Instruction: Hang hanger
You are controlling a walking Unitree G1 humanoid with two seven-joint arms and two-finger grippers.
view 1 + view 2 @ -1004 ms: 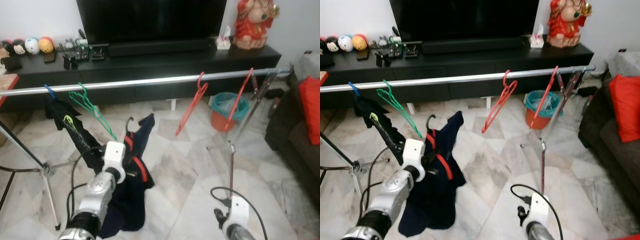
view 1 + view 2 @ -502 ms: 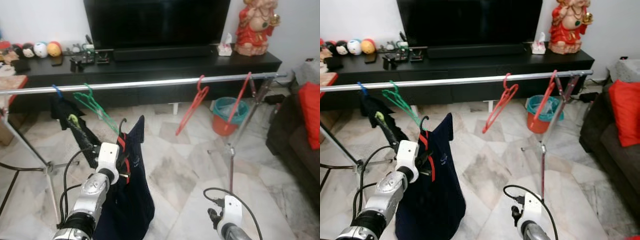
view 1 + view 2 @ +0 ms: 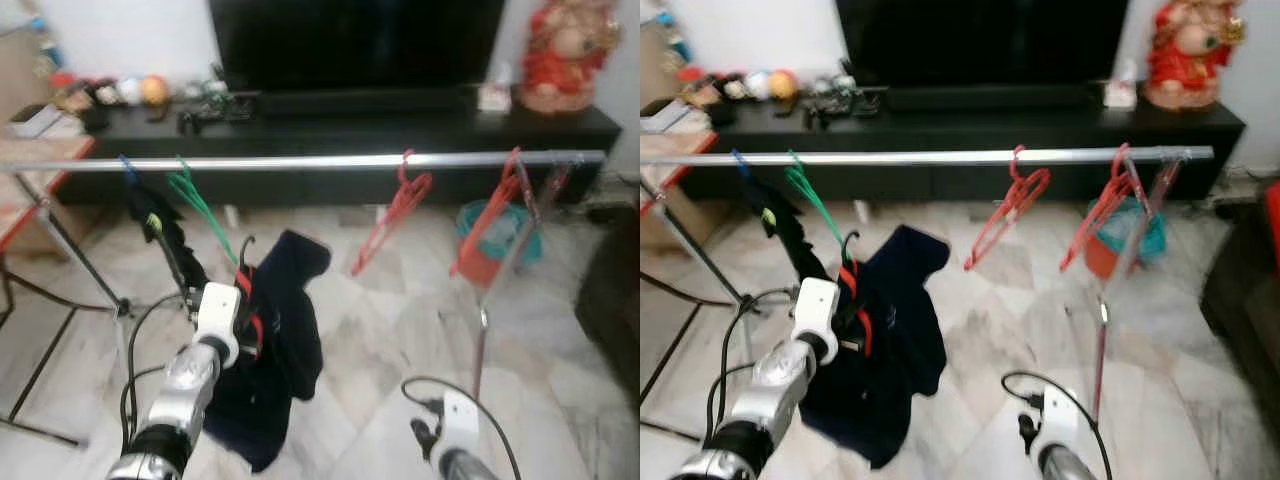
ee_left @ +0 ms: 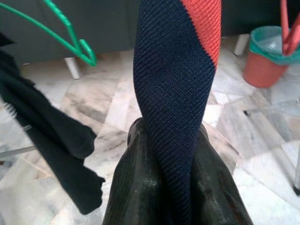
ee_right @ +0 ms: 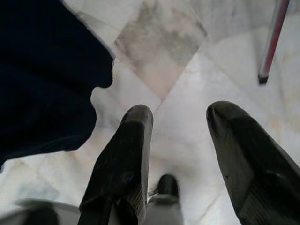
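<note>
Your left tool (image 4: 171, 154) grips the navy-and-red garment on its black hanger (image 3: 246, 262); your right tool (image 5: 180, 150) hangs open; the teal-lined orange bin's (image 3: 497, 250) contents are blurred.

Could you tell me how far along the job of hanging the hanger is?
Done: the navy garment with red trim is lifted on its black hanger. In hand: the left gripper is shut on it, below the silver rail. Left: hooking it onto the rail. The right gripper hangs open.

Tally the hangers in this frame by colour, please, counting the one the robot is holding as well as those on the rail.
Red hangers on the rail: 2
Green hanger on the rail: 1
Blue hanger on the rail, carrying a dark garment: 1
Black-hooked hanger with navy garment, in the left tool: 1
Total: 5
</note>
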